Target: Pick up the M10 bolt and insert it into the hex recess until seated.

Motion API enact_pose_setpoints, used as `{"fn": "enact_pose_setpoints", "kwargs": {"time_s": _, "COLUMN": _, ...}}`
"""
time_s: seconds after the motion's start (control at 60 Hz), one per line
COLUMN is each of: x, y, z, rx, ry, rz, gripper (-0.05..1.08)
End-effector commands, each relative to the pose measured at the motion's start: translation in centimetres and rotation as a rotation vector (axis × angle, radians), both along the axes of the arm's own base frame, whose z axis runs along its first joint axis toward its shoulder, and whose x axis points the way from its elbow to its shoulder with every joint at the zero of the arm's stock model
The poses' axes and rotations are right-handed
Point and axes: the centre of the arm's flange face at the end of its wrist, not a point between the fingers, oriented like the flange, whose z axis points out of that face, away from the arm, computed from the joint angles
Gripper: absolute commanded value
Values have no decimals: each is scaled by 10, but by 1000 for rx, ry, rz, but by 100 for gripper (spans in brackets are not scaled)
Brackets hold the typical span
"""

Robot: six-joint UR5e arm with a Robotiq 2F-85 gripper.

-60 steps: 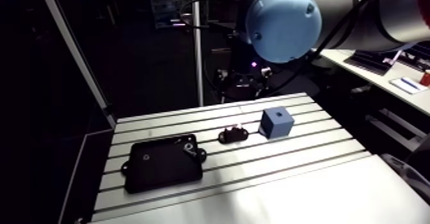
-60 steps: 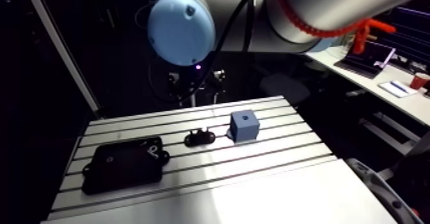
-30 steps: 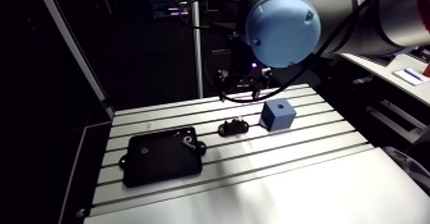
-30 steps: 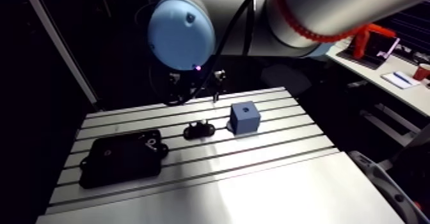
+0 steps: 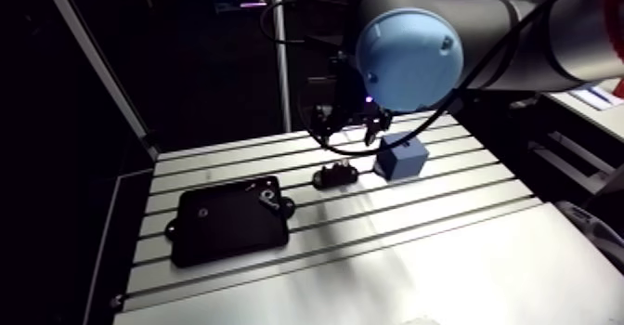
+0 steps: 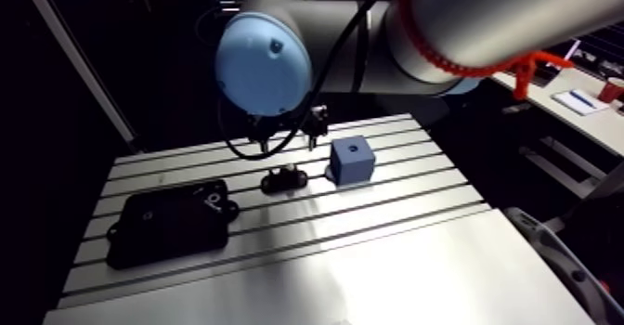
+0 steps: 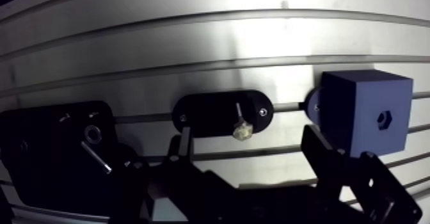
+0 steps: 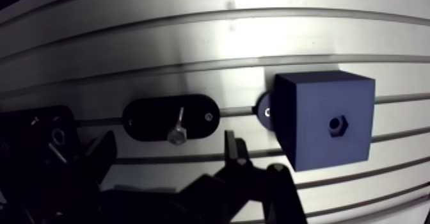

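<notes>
In the wrist view a silvery bolt (image 7: pixel 241 128) rests on a black oval holder (image 7: pixel 222 113), with its hex head toward my gripper (image 7: pixel 248 143). The gripper is open and holds nothing. Its two dark fingers (image 7: pixel 183 144) stand either side of the bolt's head, above the table. Beside the holder sits a blue cube (image 7: pixel 358 111) with a small hex recess (image 7: pixel 384 119) in the face I see. In the arm view the gripper (image 5: pixel 348 129) hangs just behind the oval holder (image 5: pixel 334 174) and the blue cube (image 5: pixel 401 155).
On the holder's other side a black flat tray (image 5: pixel 227 219) lies on the slotted aluminium table (image 5: pixel 418 254), with small bolts (image 7: pixel 95 151) on it. The table's near half is a smooth bare plate.
The wrist and gripper have come down closer to the table by the oval holder. The picture has shifted with the arm. The tray, holder and cube stay in place.
</notes>
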Motion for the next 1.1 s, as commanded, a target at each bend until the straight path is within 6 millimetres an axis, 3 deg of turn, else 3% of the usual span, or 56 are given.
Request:
{"fn": "enact_pose_setpoints", "kwargs": {"time_s": 0.017, "x": 1, "y": 0, "z": -5, "rx": -1, "ry": -7, "rz": -2, "gripper": 19}}
{"fn": "enact_pose_setpoints", "kwargs": {"time_s": 0.783, "x": 8, "y": 0, "z": -20, "rx": 10, "ry": -40, "rz": -6, "gripper": 36}}
{"fn": "enact_pose_setpoints", "kwargs": {"time_s": 1.1, "x": 10, "y": -1, "z": -29, "rx": 4, "ry": -56, "rz": -5, "gripper": 38}}
